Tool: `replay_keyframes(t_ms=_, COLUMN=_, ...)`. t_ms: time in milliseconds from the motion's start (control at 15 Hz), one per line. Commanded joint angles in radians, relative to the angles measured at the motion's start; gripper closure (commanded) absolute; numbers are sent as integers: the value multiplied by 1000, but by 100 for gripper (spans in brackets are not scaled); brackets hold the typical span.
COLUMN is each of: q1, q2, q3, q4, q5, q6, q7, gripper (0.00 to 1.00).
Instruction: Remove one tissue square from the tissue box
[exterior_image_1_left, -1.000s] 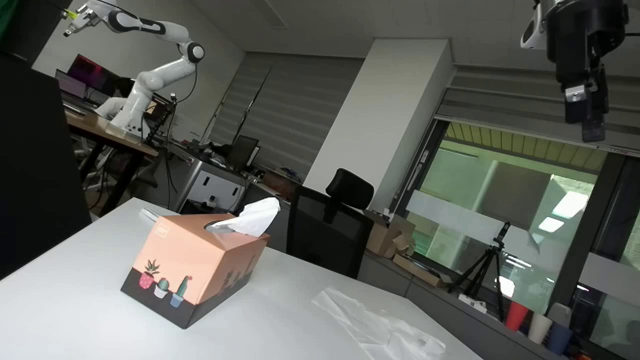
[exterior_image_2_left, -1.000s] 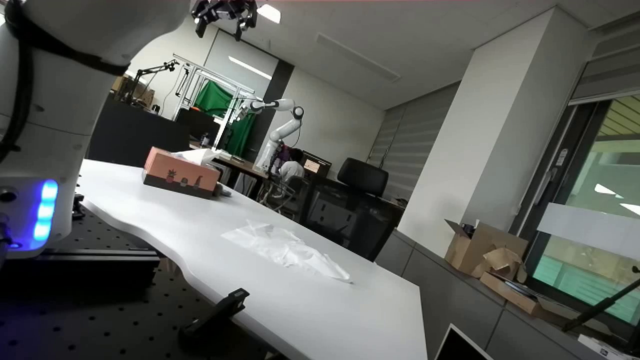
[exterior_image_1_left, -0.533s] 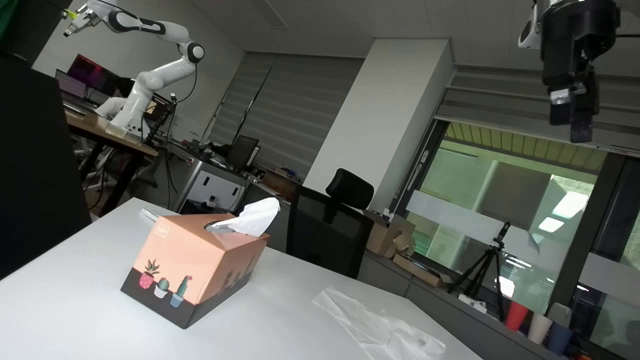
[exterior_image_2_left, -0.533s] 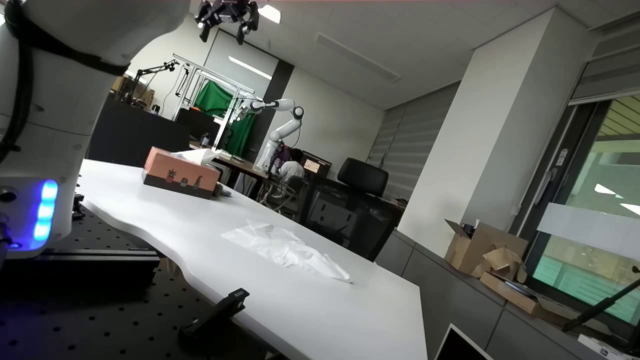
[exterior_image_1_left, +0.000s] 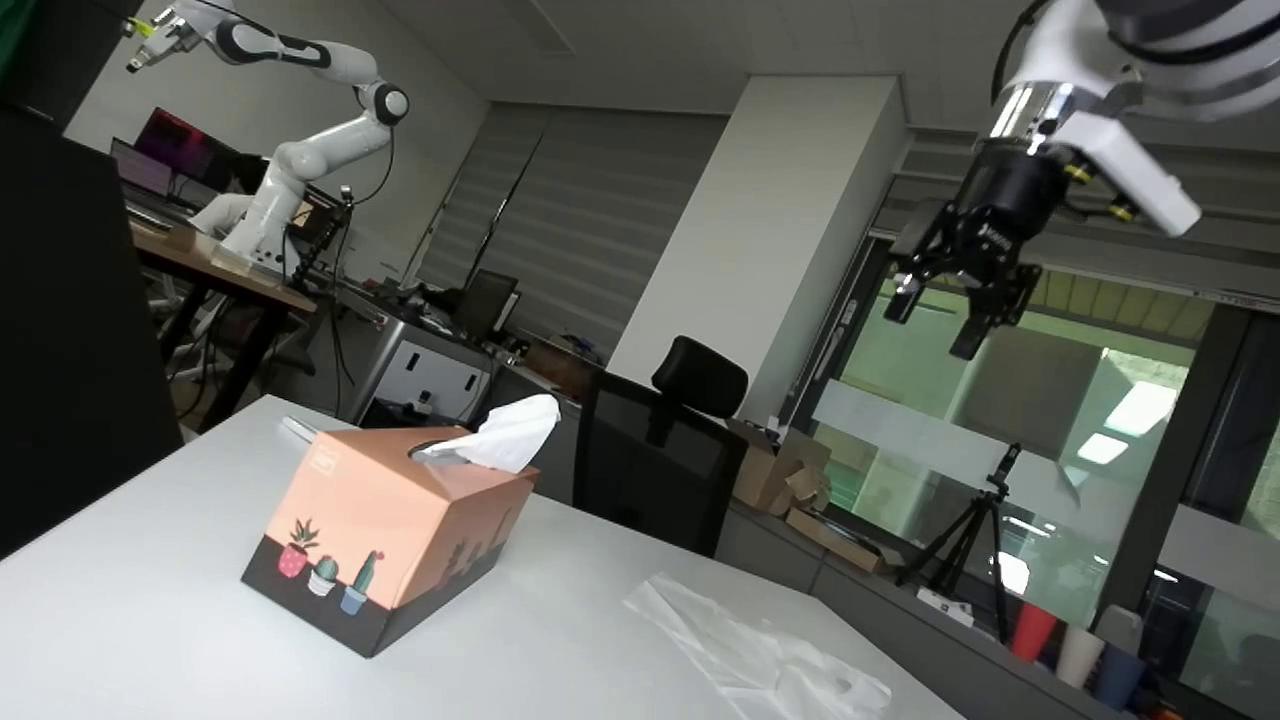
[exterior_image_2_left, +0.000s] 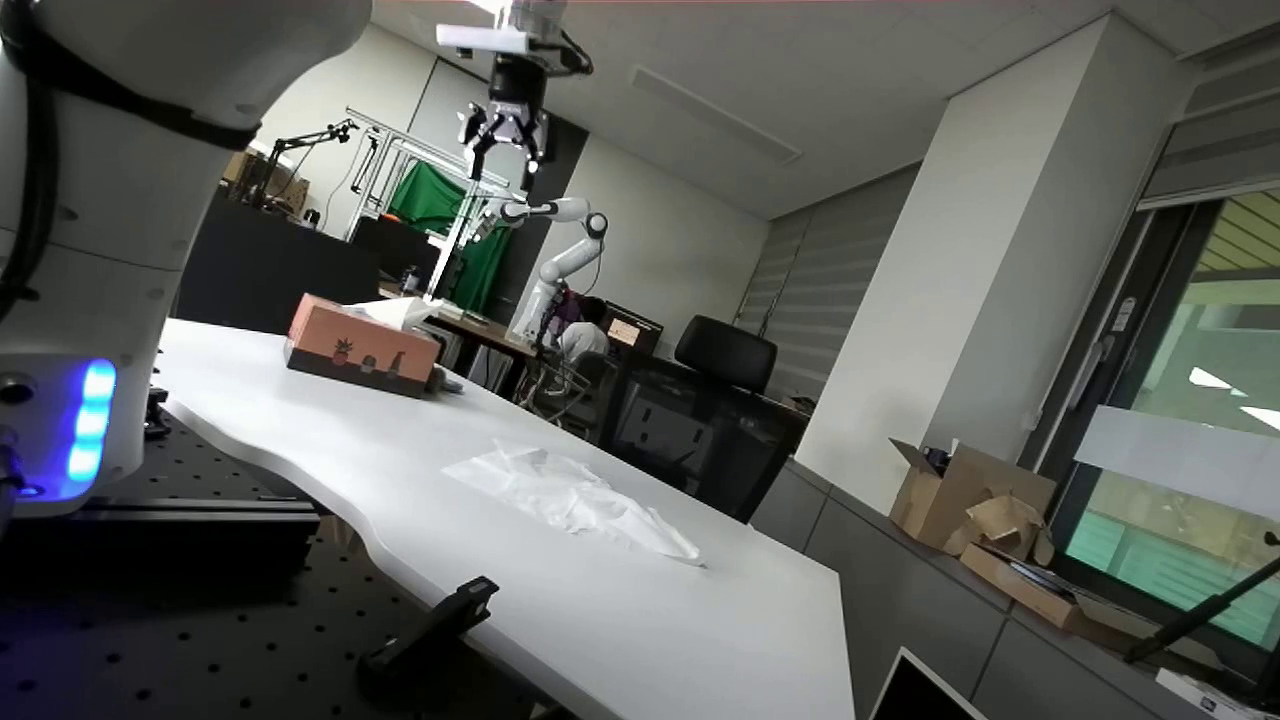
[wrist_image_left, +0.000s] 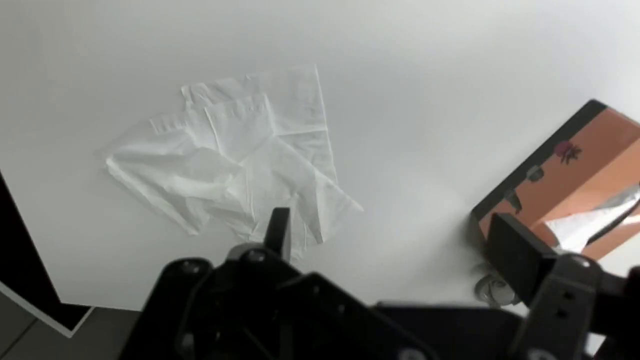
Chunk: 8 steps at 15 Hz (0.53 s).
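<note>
The gripper (exterior_image_1_left: 934, 325) hangs well above the worktop (exterior_image_1_left: 570, 600), fingers (exterior_image_1_left: 968, 338) apart in both exterior views, with nothing visible between them. The box (exterior_image_1_left: 375, 525) rests on its base near the corner where the edge facing the chair (exterior_image_1_left: 650, 480) meets the edge facing a dark panel (exterior_image_2_left: 280, 265); the top tissue (exterior_image_1_left: 505, 435) projects from its opening. Step in hand, by inference: approach, no tissue yet gripped. An alternative reading is completion, since a loose tissue (wrist_image_left: 250, 160) lies rumpled mid-worktop, nearer the chair edge; whether it is one square or several cannot be told. If a pull is due, the next move calls for travel toward the box's corner, descent with the fingers astride the top tissue, a light pinch and a straight upward draw; the box, probably light, could lift too. Possible obstruction: a grey item (wrist_image_left: 495, 291) just beside the box, nearer the chair edge, contact uncertain; a finger lowered wide could meet it. A clamp (exterior_image_2_left: 435, 635) sits at the curved edge, well apart from the box.
</note>
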<state>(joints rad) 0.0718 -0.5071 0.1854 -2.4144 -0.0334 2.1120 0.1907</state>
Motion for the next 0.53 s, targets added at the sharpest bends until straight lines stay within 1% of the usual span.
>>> replay_keyframes(t_ms=0, q1=5, q2=160, q3=-37, q4=18, q5=95, q6=209, q7=34, gripper=0)
replay_keyframes(t_ms=200, q1=60, q2=308, q3=-44, q4=61, q5=245, q6=340, q7=-22, gripper=0)
replay_keyframes(t_ms=333, q1=97, q2=389, q3=-38, q4=101, q5=334, q6=368, q7=-73, gripper=0)
replay_keyframes(t_ms=400, q1=68, q2=312, q3=-36, q4=31, q5=270, q6=368, q7=-43, gripper=0)
replay_keyframes(t_ms=467, q1=79, q2=342, q3=-33, q4=42, q5=281, q6=377, q7=-50, gripper=0)
